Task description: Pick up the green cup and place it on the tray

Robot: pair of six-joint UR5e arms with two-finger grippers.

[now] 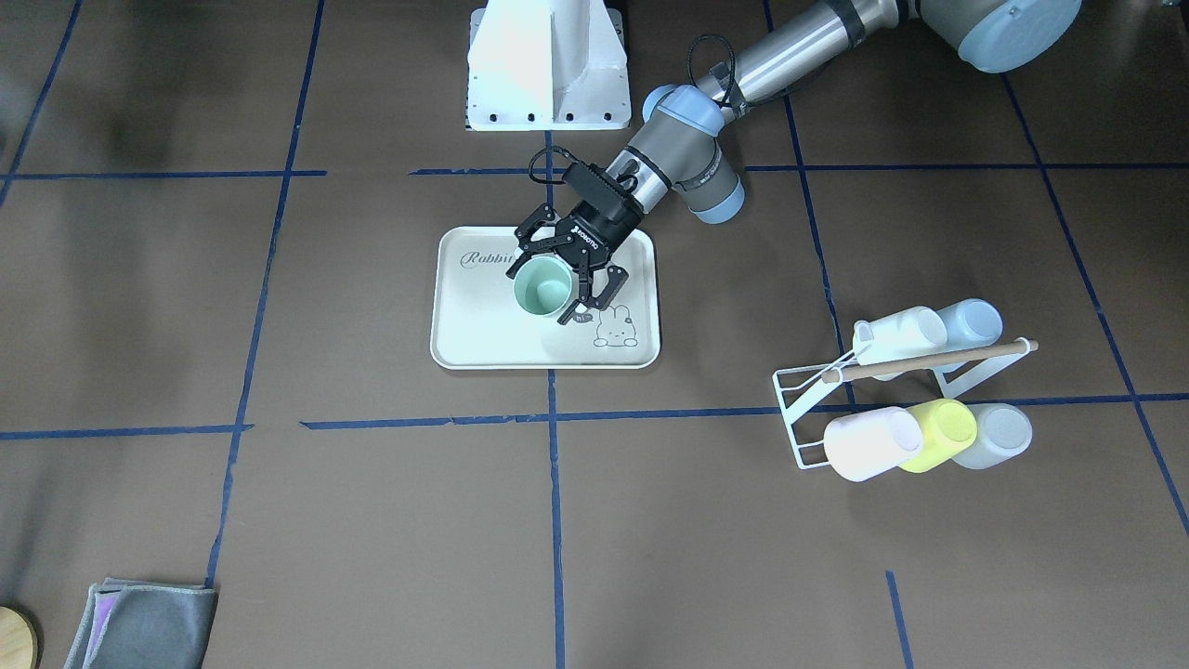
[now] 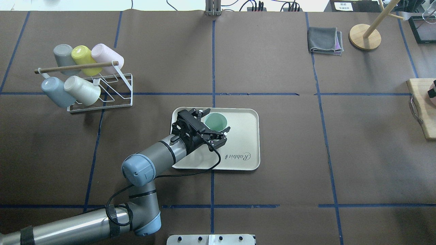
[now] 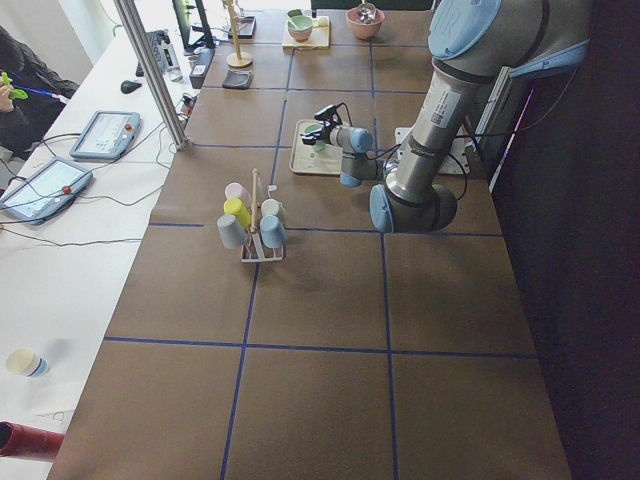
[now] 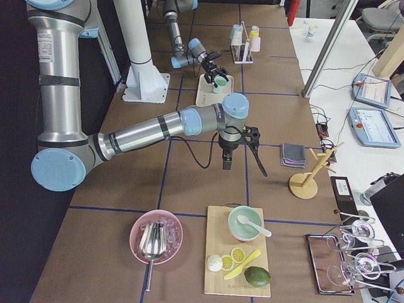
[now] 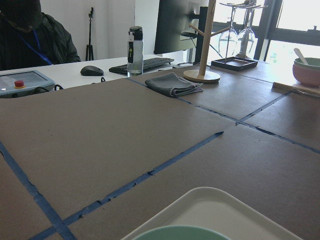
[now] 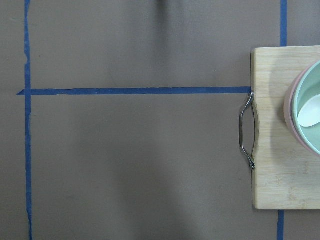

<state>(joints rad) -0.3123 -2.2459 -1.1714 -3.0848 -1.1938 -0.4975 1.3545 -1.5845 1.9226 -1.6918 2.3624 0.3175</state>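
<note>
The green cup [image 1: 543, 286] stands upright on the cream tray [image 1: 483, 325], near the "Rabbit" script. It also shows in the overhead view [image 2: 215, 121] on the tray [image 2: 243, 143]. My left gripper [image 1: 542, 294] reaches in at a low tilt, with one finger on each side of the cup and both spread wide open. In the left wrist view only the cup's rim [image 5: 180, 233] and the tray's edge [image 5: 220, 205] show. My right gripper [image 4: 243, 148] hangs over bare table far from the tray. It is open.
A white wire rack [image 2: 102, 98] at the table's left holds grey, yellow, pink, blue and cream cups. A folded grey cloth [image 2: 325, 41] and a wooden stand [image 2: 365, 36] lie far right. A cutting board [image 6: 280, 125] with bowls lies to the side of the right wrist.
</note>
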